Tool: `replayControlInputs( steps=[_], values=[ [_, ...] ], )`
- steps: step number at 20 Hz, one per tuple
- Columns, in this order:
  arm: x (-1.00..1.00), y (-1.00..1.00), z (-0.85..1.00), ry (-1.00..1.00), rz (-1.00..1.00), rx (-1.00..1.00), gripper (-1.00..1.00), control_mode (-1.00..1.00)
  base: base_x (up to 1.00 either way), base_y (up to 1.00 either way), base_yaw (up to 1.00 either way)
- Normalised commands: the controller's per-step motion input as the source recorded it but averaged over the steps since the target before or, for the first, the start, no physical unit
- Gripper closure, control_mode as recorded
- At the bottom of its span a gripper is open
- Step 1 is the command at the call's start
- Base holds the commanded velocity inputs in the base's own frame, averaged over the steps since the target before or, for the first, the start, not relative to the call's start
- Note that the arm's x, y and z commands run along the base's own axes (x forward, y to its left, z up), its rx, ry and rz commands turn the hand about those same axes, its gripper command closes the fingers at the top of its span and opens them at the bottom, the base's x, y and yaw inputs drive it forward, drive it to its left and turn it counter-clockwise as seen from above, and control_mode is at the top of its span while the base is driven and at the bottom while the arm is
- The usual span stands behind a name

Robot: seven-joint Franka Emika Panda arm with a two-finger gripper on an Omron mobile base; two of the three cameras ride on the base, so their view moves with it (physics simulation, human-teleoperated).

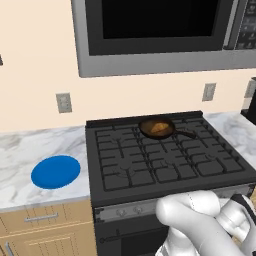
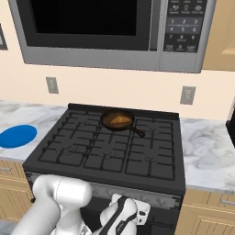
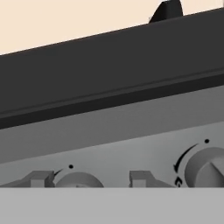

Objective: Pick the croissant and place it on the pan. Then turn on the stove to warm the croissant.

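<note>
My gripper (image 3: 87, 181) sits low at the stove (image 1: 165, 160) front, fingertips (image 3: 41, 179) wide apart, holding nothing, a knob (image 3: 205, 168) just right of them. Up and beyond, the croissant (image 1: 159, 128) lies in the pan (image 1: 156, 128) on the back grate. A blue plate (image 1: 55, 171) sits on the counter, far left.

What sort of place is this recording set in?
A rendered home kitchen, by all signs: a black gas stove with a pan on its grates, a steel microwave mounted above, and marble counters over wooden cabinets.
</note>
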Motion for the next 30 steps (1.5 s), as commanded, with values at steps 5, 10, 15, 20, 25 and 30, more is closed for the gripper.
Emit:
replayControlInputs(
  steps=[5, 10, 15, 20, 25, 30],
  values=[
    [0.12, 0.02, -0.35, 0.02, 0.13, -0.30, 1.00, -1.00, 0.00, 0.00, 0.00],
    [0.20, 0.01, -0.36, 0.06, 0.18, -0.38, 1.00, -1.00, 0.00, 0.00, 0.00],
    [0.18, 0.06, -0.38, 0.03, 0.27, -0.48, 1.00, -1.00, 0.00, 0.00, 0.00],
    [0.08, 0.00, -0.43, 0.00, 0.37, -0.51, 1.00, -1.00, 0.00, 0.00, 0.00],
    [0.00, 0.00, -0.35, -0.06, 0.47, -0.60, 1.00, -1.00, 0.00, 0.00, 0.00],
    [-0.01, 0.01, -0.17, -0.24, 0.49, -0.73, 1.00, -1.00, 0.00, 0.00, 0.00]
  ],
)
